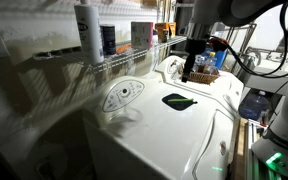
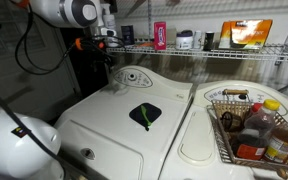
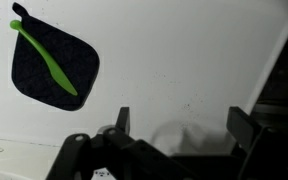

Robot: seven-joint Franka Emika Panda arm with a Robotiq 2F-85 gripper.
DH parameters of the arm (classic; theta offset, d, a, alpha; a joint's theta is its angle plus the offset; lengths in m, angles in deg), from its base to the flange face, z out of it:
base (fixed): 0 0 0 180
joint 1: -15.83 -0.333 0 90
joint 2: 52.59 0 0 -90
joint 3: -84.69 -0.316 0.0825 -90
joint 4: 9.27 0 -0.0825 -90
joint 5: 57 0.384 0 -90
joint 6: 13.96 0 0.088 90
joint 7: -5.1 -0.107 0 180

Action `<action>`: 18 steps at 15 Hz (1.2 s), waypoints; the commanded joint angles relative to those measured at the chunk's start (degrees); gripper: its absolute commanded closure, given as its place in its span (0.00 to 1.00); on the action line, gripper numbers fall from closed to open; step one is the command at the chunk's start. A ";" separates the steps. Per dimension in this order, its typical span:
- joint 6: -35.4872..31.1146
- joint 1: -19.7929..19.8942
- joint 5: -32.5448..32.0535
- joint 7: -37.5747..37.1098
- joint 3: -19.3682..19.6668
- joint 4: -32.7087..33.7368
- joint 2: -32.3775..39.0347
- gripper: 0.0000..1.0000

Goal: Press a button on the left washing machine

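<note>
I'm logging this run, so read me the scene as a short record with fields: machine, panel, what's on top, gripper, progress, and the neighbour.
machine: white top-loader
panel: raised oval at the back, below the wire shelf
on top: dark pad with a green utensil lying across it
gripper: open, empty, over the bare white top beside the pad
progress: no contact with the panel, button not yet pressed
neighbour: wire basket of bottles on the other machine
</note>
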 commanded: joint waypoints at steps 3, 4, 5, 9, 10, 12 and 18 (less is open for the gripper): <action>-11.93 0.62 3.70 -3.68 -0.74 5.20 11.13 0.00; -14.54 0.79 4.61 -3.31 -0.34 5.89 12.78 0.00; -16.37 0.63 6.32 -2.35 0.05 6.68 14.36 0.00; -18.12 0.85 6.73 -1.63 -0.34 5.74 14.50 0.00; -18.31 0.86 6.91 -1.56 -0.34 6.21 15.14 0.00; -18.32 0.86 7.00 -1.55 -0.35 6.51 15.43 0.00; -20.85 -0.61 12.52 3.45 -0.48 8.14 17.52 0.00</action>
